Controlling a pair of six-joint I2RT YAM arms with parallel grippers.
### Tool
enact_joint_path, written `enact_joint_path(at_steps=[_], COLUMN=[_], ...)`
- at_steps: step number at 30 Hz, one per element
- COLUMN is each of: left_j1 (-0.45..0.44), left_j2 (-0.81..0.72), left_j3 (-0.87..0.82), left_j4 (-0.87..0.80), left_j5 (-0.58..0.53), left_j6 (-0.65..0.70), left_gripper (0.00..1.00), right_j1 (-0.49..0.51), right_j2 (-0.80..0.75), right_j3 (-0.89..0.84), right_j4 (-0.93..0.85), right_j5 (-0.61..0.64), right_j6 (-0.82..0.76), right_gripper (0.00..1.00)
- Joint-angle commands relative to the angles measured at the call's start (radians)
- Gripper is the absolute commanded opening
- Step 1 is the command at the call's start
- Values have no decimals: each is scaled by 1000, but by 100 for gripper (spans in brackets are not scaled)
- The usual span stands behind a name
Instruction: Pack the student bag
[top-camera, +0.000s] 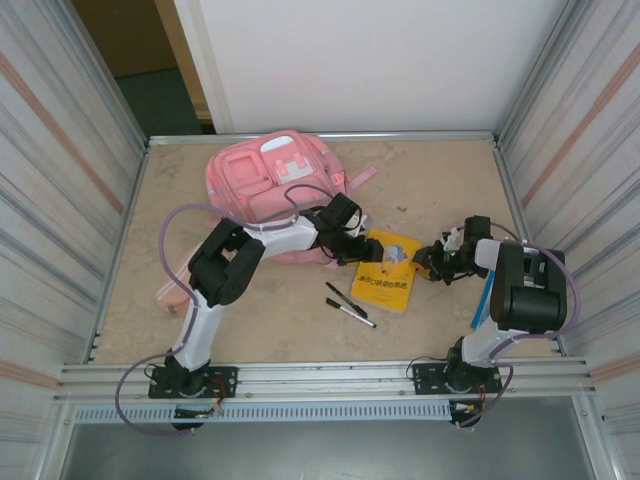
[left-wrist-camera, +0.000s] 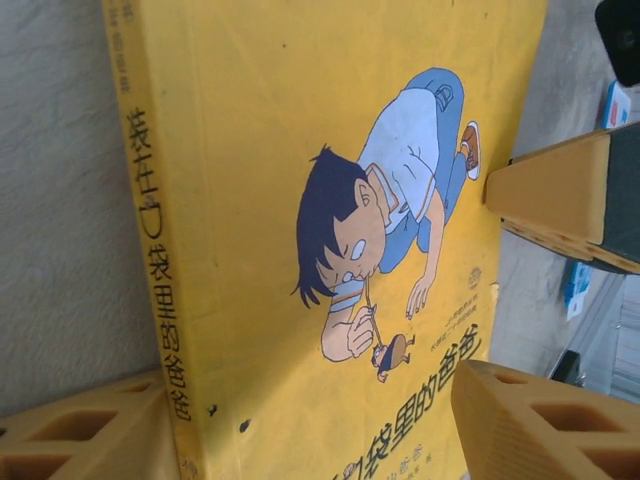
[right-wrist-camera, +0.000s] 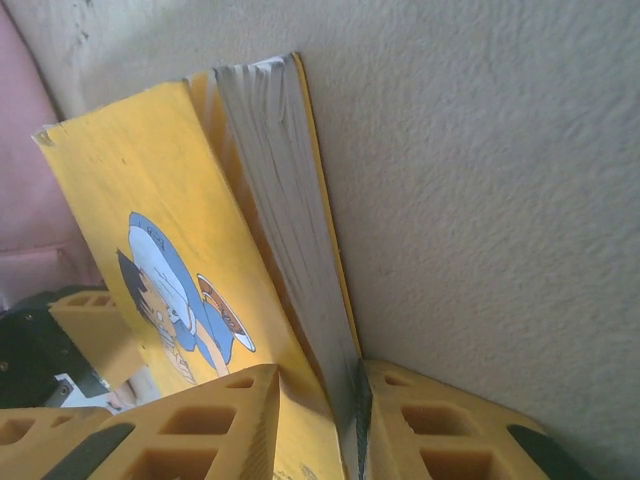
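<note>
Right jaws pinch the yellow book (right-wrist-camera: 150, 200) by its page edge; left jaws gape across its spine.

table (top-camera: 450, 200): beige, speckled | side walls (top-camera: 60, 130): ribbed grey panels | back wall (top-camera: 380, 60): white | light: even

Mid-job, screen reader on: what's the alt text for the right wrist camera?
The right gripper is closed on the page edge of a yellow book with a cartoon boy on its cover, one yellow finger on each side. Beige table lies to the right, and the pink student bag shows at the left edge.
</note>
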Motion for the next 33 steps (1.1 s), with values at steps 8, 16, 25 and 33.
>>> enact_joint_path(at_steps=[8, 16, 25, 33], left_j1=[-2, -15, -10, 31], left_j2=[-143, -116, -192, -416], left_j3=[-54, -23, -47, -120], left_j4=[140, 89, 62, -7], left_j5=[-8, -34, -100, -243], left_j6=[-32, -14, -27, -51], left_gripper=[34, 26, 0, 0], right_j1=[17, 22, 42, 181], right_j2=[-11, -26, -85, -309], right_j3=[-12, -17, -25, 36], right_j4=[15, 58, 59, -70], right_j5=[-45, -41, -33, 189], right_j6=[-8, 11, 7, 27], right_gripper=[31, 34, 38, 55])
